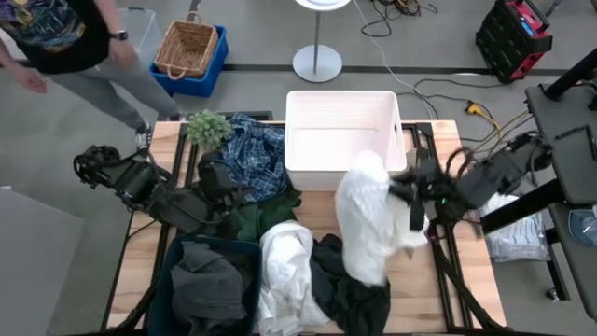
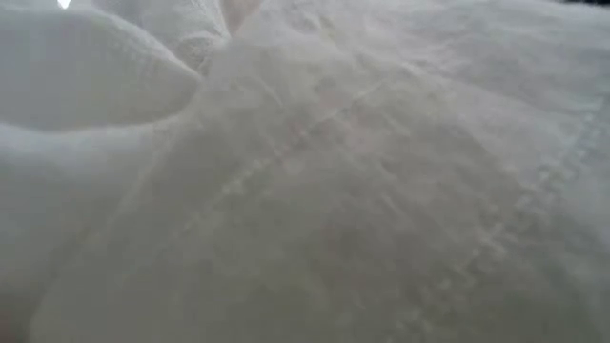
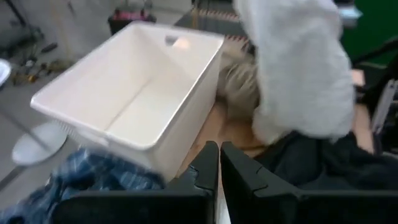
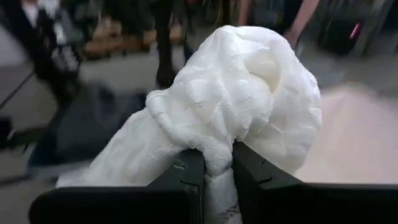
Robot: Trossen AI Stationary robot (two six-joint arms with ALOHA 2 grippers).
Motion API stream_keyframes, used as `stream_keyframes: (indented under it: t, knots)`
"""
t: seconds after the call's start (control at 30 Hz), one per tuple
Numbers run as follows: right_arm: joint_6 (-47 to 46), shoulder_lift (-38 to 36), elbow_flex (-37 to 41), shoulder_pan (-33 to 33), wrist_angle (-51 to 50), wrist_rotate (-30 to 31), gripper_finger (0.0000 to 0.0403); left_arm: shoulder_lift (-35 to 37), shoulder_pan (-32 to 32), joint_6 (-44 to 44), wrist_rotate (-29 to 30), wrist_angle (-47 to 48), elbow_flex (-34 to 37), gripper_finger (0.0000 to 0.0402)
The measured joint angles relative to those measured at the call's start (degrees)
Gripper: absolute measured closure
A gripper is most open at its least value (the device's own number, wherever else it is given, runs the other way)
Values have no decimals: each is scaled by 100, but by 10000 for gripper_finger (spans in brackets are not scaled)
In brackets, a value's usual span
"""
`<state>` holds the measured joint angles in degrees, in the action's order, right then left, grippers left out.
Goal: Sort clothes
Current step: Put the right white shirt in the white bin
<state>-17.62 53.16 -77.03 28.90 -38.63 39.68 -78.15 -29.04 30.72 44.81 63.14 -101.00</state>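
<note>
The right gripper (image 4: 216, 167) is clamped on a bunched white textured fabric garment (image 1: 366, 217), holding it up just in front of the rigid white rectangular plastic bin (image 1: 341, 138). The left gripper (image 3: 219, 163), fingers pressed together and empty, is moving high above the table near the blue-and-white plaid shirt (image 1: 254, 154).

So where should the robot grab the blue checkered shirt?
Probably the raised crumpled folds in the middle of the blue plaid shirt, coming straight down. It lies heaped between the plant and the white bin, so sideways approaches look blocked. The left pincer is nearest.
</note>
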Motion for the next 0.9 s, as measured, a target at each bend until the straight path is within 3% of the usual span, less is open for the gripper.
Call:
stream_keyframes:
  t: [0.2, 0.47, 0.6, 0.77, 0.9]
  knots:
    - [2086, 295, -810, -752, 1447, 20, 371, 6, 0, -794, 367, -660, -307, 401]
    - [5164, 839, -1266, -1697, 4813, 20, 371, 9, 0, -1504, 1076, -1118, -743, 401]
    - [6330, 1215, -1532, -2305, 6017, 103, 371, 9, 0, -1527, 1339, -1134, -893, 401]
    - [6765, 1693, -1749, -3370, 6016, 540, 371, 9, 0, -1550, 1474, -1128, -903, 401]
    - [5853, 2013, -1740, -4135, 4827, 539, 371, 11, 0, -1541, 1481, -1119, -850, 401]
